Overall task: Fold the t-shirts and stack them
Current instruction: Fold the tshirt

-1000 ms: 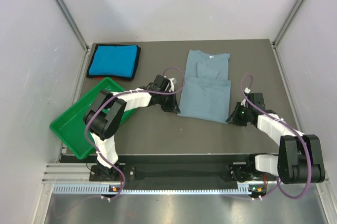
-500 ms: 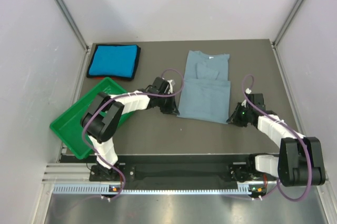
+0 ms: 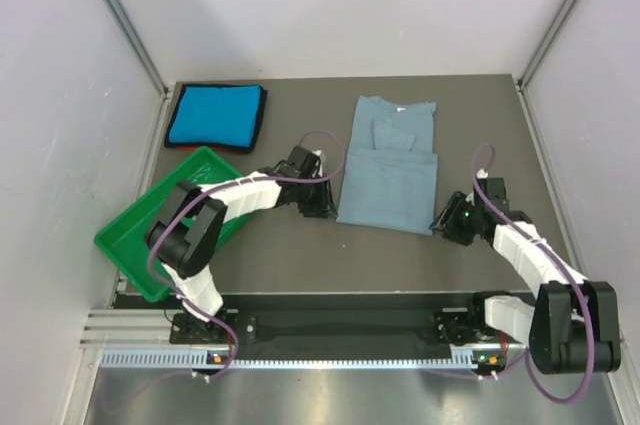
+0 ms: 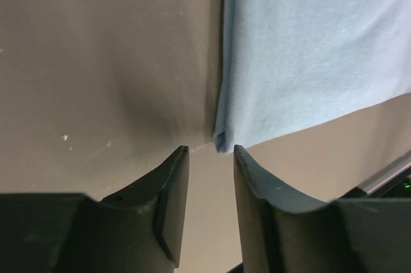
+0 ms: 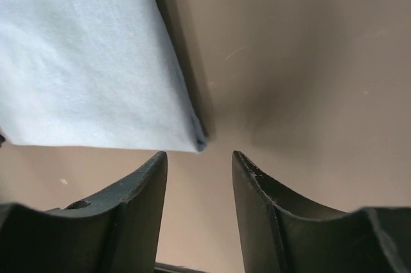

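The grey-blue t-shirt (image 3: 388,177) lies partly folded on the dark table, collar at the far end. My left gripper (image 3: 325,207) sits low at its near left corner and is open. In the left wrist view that folded corner (image 4: 222,140) lies on the table just beyond the left gripper (image 4: 210,149), held by neither finger. My right gripper (image 3: 443,223) is open at the near right corner. The right wrist view shows that corner (image 5: 198,142) lying free just ahead of the right gripper (image 5: 198,153). The turquoise t-shirt (image 3: 215,115) lies folded at the far left.
A green plastic tray (image 3: 128,241) sits tilted at the table's left edge, beside the left arm. White walls with metal posts close in the table on three sides. The arm bases and a rail run along the near edge.
Both grippers have gone from shut to open, and the grey-blue t-shirt's near corners now lie free on the table. Both arms have shifted slightly.
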`<action>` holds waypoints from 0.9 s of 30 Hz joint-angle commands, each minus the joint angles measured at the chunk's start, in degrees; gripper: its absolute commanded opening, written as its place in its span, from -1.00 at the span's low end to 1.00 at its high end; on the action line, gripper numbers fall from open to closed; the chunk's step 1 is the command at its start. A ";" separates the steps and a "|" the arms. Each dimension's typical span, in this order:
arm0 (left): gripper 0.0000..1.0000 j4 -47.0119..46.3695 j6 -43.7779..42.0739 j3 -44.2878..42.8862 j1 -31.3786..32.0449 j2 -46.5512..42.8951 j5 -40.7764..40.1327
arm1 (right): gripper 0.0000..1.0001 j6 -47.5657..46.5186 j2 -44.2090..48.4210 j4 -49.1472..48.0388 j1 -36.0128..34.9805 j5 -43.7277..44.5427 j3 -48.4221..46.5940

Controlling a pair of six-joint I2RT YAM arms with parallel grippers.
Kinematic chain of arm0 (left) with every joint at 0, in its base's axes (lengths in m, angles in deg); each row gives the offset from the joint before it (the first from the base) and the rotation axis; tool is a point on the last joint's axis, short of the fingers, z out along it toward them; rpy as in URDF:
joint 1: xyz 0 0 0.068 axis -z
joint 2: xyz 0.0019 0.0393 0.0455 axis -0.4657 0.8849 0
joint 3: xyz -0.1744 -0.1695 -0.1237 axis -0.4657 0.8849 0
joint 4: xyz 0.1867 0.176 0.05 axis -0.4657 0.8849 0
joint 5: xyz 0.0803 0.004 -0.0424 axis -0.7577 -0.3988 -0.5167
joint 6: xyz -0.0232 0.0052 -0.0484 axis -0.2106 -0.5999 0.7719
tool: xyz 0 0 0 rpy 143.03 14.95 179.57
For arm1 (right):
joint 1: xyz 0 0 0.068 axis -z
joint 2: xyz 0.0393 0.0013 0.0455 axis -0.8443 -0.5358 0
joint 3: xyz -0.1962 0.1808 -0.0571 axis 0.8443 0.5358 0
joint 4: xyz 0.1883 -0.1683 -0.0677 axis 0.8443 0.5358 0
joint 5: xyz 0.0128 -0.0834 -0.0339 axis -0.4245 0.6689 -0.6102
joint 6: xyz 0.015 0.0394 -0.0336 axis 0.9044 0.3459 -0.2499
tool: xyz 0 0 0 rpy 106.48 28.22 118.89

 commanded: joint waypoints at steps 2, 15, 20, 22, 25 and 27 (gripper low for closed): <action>-0.14 -0.76 4.00 0.40 0.17 -4.68 -0.93 | -0.07 8.17 3.21 -0.36 -0.33 -0.19 1.17; -0.20 -7.28 10.34 4.45 1.05 0.50 1.99 | -0.08 15.65 3.30 -9.16 -0.42 -0.54 9.09; -0.34 -5.44 10.51 3.83 1.05 1.47 0.67 | -0.18 15.57 3.30 -9.78 -0.42 1.31 9.71; -0.49 -5.17 10.42 3.40 1.05 1.82 0.23 | -0.36 15.22 3.30 -10.30 -0.33 2.45 9.71; -0.77 -6.65 10.16 2.87 0.96 2.52 1.53 | -0.63 14.17 2.86 -11.79 -0.24 3.07 9.79; -1.00 -7.97 9.81 2.34 1.14 2.96 2.86 | -0.89 13.20 2.25 -12.32 -0.24 3.15 9.36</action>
